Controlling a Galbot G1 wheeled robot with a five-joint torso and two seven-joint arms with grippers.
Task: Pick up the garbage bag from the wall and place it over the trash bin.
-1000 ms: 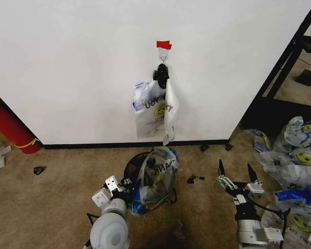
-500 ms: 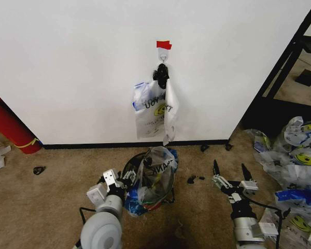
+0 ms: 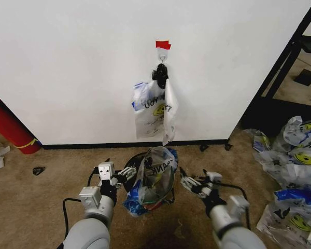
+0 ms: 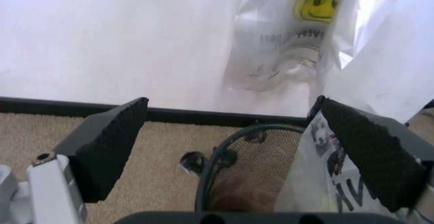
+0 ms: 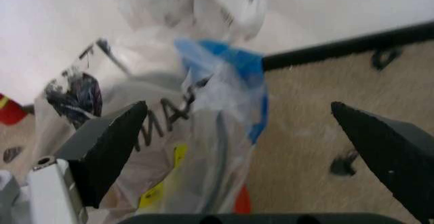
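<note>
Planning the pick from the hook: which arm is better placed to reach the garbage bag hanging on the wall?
Neither clearly. The left gripper and right gripper sit low, open, flanking the trash bin, well below the garbage bag. Slight edge to the left: its wrist view faces that bag squarely.

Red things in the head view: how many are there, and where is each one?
3. The red tape is on the wall above the hanging garbage bag; the tall red cylinder leans at the far left; a red bit shows low on the trash bin. More may be hidden.
</note>
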